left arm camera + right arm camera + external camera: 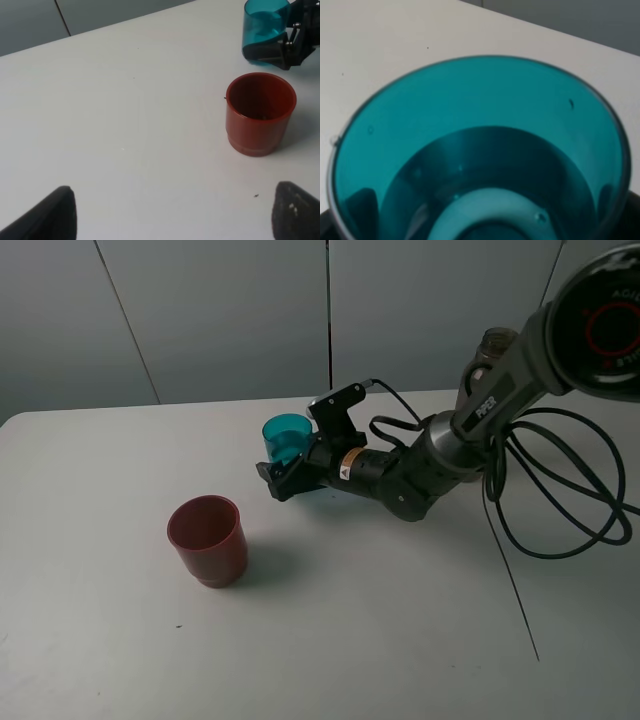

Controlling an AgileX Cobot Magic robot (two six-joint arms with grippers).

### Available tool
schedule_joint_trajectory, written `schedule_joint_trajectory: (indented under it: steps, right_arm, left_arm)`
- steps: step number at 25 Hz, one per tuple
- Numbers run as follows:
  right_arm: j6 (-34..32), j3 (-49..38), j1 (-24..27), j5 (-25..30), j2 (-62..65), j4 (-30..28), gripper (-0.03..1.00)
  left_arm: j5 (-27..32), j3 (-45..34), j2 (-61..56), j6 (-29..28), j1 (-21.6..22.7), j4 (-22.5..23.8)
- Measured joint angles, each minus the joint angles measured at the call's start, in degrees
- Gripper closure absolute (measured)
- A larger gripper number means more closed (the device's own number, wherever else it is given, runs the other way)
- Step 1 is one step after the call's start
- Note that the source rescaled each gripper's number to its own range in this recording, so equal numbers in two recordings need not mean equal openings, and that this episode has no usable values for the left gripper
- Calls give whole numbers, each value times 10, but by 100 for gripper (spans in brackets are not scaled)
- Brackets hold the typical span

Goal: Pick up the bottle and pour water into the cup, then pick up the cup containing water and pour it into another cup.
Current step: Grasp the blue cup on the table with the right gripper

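From the high camera, the right gripper (287,470) reaches across the table (100,640). Its jaws are closed on the lower wall of the teal tumbler (286,434), which stands upright beyond the red cup (208,540) and a little apart from it.

In the left wrist view, the left gripper (175,215) is spread wide and holds nothing, with one fingertip (57,212) in each lower corner. The red cup (260,112) looks empty. The tumbler (262,30) is just past it, with a dark finger of the right gripper against its side.

The right wrist view looks straight down into the tumbler (480,125). A waterline and small bubbles show inside it, and the jaws are almost out of sight.

You should treat the tumbler as thin, smooth plastic. It is probably light even with water in it, it flexes if squeezed hard, and it slips when wet. Keep your hold low on the wall, squeeze only moderately, and carry it level so nothing slops out before it reaches the red cup.
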State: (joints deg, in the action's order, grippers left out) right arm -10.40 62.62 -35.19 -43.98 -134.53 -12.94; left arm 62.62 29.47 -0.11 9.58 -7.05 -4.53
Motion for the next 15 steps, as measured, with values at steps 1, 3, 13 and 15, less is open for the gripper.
schedule_joint_trajectory:
  steps: [1,3,13,15]
  right_arm:
    - [-1,1,0,-2,-1,0,-3]
    - [-7,6,0,-6,-4,0,-3]
    - [-34,26,0,-7,-23,0,-3]
    - [-34,26,0,-7,-23,0,9]
  left_arm:
    - [0,0,0,0,0,0]
    - [0,0,0,0,0,0]
    - [0,0,0,0,0,0]
    - [0,0,0,0,0,0]
